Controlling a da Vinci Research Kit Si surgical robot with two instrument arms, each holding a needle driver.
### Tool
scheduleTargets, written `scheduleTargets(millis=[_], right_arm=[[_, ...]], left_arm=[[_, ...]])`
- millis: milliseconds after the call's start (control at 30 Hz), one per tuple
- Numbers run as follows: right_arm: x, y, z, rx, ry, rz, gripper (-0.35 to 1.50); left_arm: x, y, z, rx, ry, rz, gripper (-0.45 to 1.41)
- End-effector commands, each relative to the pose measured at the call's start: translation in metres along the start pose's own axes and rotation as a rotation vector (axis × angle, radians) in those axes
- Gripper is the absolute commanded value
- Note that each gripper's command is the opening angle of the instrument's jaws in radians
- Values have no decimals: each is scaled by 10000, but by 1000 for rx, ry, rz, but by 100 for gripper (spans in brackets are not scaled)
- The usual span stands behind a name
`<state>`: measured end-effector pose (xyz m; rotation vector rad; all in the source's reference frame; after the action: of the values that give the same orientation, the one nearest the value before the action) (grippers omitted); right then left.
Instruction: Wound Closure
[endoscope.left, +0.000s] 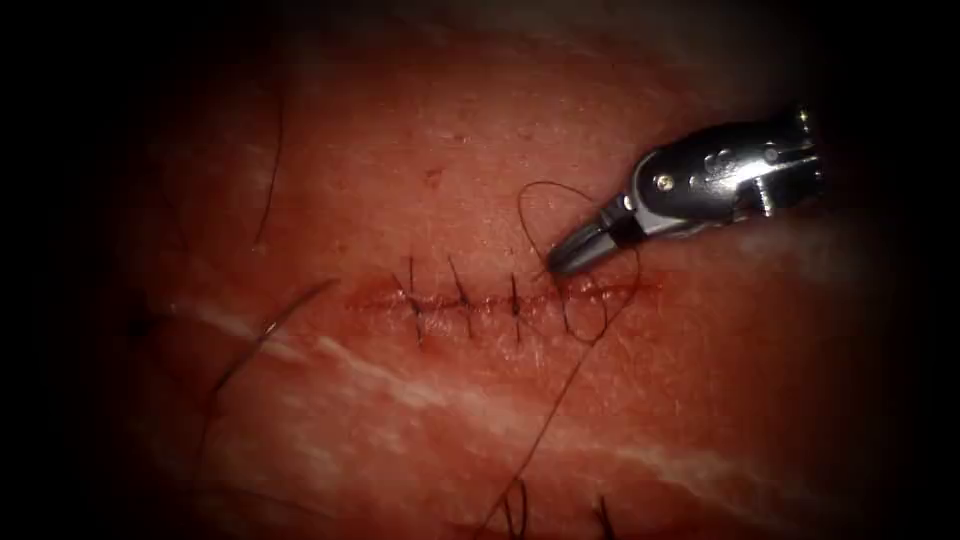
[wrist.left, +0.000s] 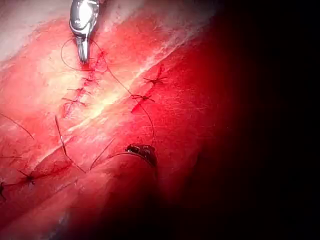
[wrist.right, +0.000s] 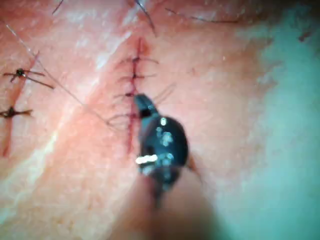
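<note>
Pork-belly tissue (endoscope.left: 480, 420), wet with red fluid (endoscope.left: 640, 290), spreads under the scope; the cut (endoscope.left: 500, 298) runs level across mid-field, crossed by three finished stitches (endoscope.left: 462, 296) on its left stretch. Right tool (endoscope.left: 560, 262) enters from the right, tip down at the cut's upper lip, near the right end of the stitch row. Jaws look drawn together on the thread (endoscope.left: 560, 400) right at the tissue surface; grip judged, not certain, since the tip is dark and close to the skin. Thread arcs up in a loop above the tip, loops again below the cut, then trails away toward the near edge. Needle: cannot find it, so cannot say whether it sits in the tissue. Left wrist view has the right tool (wrist.left: 82, 52) tip-down at the end of the stitch row (wrist.left: 80, 90), thread (wrist.left: 120, 82) ringing it and running off past two older knots (wrist.left: 142, 97). Right wrist view looks down the tool (wrist.right: 145, 107) onto the cut (wrist.right: 132, 125). Risks as judged: the slack loops could snag on the tip or the neighbouring stitch and lock as a tangle; a hard pull at this low angle could drag thread through the soft wound edge; a pinched strand may fray.
</note>
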<state>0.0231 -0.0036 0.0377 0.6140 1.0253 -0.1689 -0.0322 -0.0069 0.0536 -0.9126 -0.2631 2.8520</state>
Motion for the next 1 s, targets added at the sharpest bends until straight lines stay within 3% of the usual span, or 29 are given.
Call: scheduleTargets(millis=[33, 467, 733, 867, 1000], right_arm=[[-5, -2, 11, -6, -3, -4, -35], [-20, 17, 4, -86, -85, 21, -35], [-22, 21, 4, -110, -118, 28, -35], [-26, 24, 2, -123, -127, 31, -35], [-27, 27, 2, -123, -131, 33, -35]], left_arm=[[1, 16, 5, -10, 6, 0, -45], [-46, 94, -31, -73, 44, -37, -45], [-53, 97, -36, -121, 68, -40, -45], [-50, 100, -31, -368, 177, 0, -45], [-53, 106, -22, -570, 210, 42, -45]])
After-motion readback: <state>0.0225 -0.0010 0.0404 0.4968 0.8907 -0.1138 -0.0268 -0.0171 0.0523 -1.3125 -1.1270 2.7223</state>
